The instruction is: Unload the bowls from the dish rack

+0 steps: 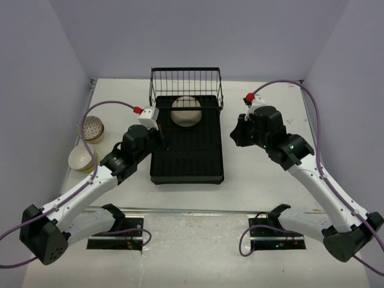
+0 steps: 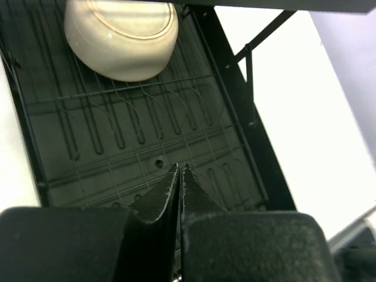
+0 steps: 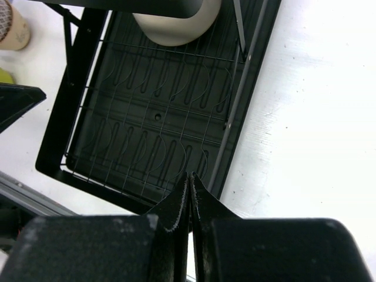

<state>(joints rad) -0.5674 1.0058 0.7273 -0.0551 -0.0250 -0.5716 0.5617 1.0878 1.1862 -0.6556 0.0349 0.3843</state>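
Top external: one cream bowl (image 1: 186,111) inside the dish rack (image 1: 187,157)

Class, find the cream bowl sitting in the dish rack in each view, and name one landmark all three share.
Top external: cream bowl, upper centre, at the dish rack's far end.
Left wrist: bowl, upper left.
Right wrist: bowl, top centre, partly hidden.
Shared landmark: the dish rack's gridded floor.
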